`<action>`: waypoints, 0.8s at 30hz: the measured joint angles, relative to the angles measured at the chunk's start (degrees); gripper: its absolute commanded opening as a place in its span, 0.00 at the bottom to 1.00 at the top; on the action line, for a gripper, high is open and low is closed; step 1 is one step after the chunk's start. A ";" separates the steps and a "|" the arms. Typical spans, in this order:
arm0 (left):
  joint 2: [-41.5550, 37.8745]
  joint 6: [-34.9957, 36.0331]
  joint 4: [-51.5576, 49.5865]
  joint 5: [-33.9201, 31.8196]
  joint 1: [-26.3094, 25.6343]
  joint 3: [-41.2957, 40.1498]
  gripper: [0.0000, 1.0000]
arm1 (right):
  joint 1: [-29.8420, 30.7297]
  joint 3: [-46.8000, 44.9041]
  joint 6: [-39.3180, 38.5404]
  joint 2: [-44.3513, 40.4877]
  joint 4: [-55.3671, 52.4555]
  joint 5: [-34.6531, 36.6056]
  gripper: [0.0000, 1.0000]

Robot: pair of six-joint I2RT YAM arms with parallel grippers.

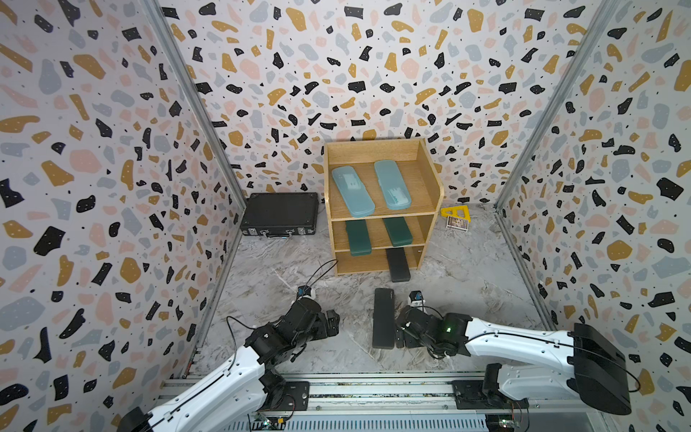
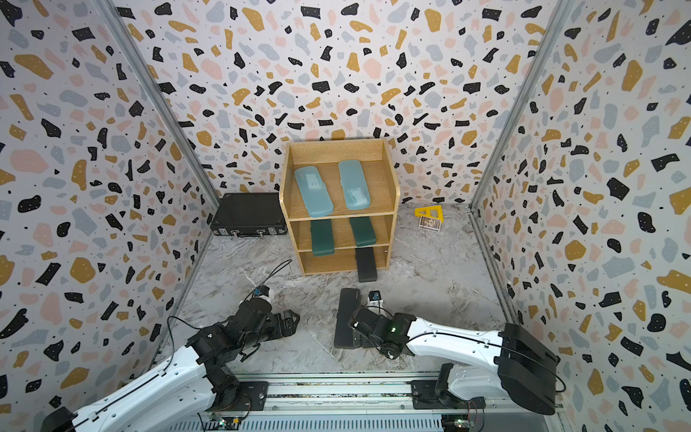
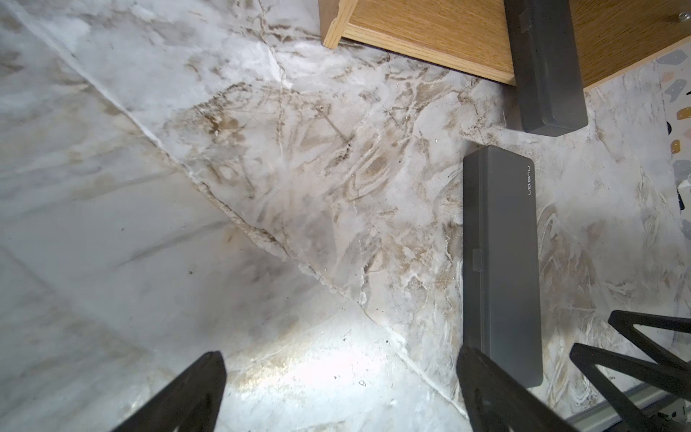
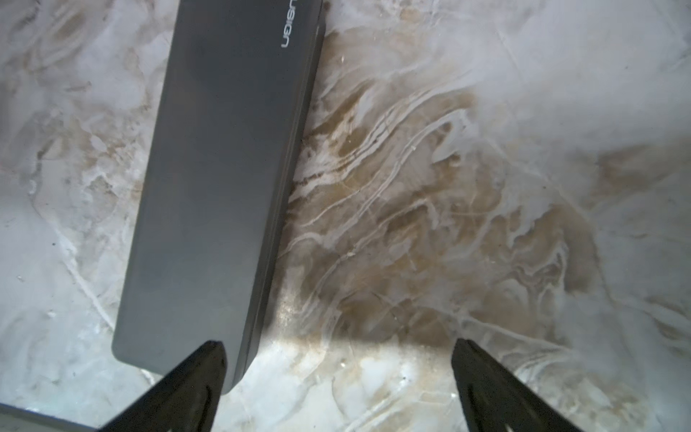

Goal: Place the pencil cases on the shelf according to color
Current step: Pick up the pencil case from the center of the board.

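The wooden shelf [image 1: 430, 175] [image 2: 338, 149] stands at the back. Its top tier holds two light-blue pencil cases [image 1: 352, 191] [image 1: 392, 184], and the middle tier holds two dark green ones [image 1: 358, 237] [image 1: 398, 232]. A black case [image 1: 398, 264] [image 3: 546, 67] sticks out of the bottom tier. Another black case [image 1: 383, 318] [image 2: 347, 318] [image 3: 501, 262] [image 4: 224, 179] lies flat on the floor. My right gripper [image 1: 402, 336] [image 4: 336, 359] is open, low beside that case's near end, one fingertip over its corner. My left gripper [image 1: 332, 321] [image 3: 342, 370] is open over bare floor, left of the case.
A large black briefcase [image 1: 279, 218] lies left of the shelf. A yellow triangular ruler [image 1: 454, 213] and a small printed card [image 1: 457, 223] lie to its right. Patterned walls close in three sides, and the arms' rail [image 1: 374, 389] runs along the front.
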 measured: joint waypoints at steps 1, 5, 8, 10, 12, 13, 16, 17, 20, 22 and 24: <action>-0.24 -0.13 -0.33 0.09 0.00 -0.02 1.00 | 0.63 1.20 0.83 1.31 -0.74 0.59 1.00; -1.16 -0.22 -1.57 0.15 0.00 0.00 1.00 | 3.37 5.92 3.34 6.14 -2.36 2.64 1.00; -1.42 -0.28 -2.40 0.13 0.00 -0.02 1.00 | 5.18 7.19 4.48 7.52 -1.84 3.58 1.00; -1.51 -0.35 -2.86 0.11 0.00 -0.02 1.00 | 6.01 7.19 4.87 7.96 -1.33 3.67 1.00; -1.55 -0.37 -3.23 0.11 0.00 -0.02 1.00 | 6.43 7.34 5.11 8.74 -0.92 3.63 1.00; -1.62 -0.37 -3.37 0.11 0.00 -0.02 1.00 | 6.49 7.72 5.33 9.46 -0.87 3.61 1.00; -1.99 -0.39 -3.65 0.09 0.00 -0.04 1.00 | 7.10 9.05 6.10 11.89 -0.44 3.61 1.00; -2.14 -0.39 -3.67 0.07 0.00 -0.11 1.00 | 7.43 9.60 6.47 12.74 -0.44 3.58 1.00; -2.71 -0.39 -3.93 -0.11 0.00 -0.17 1.00 | 9.05 11.43 7.39 15.17 -0.33 3.65 1.00; -3.23 -0.39 -4.13 -0.15 0.00 -0.17 1.00 | 10.10 12.79 7.78 16.68 -0.02 3.67 1.00; -3.78 -0.39 -4.35 -0.22 0.00 -0.17 1.00 | 10.91 14.03 8.00 17.97 0.31 3.65 1.00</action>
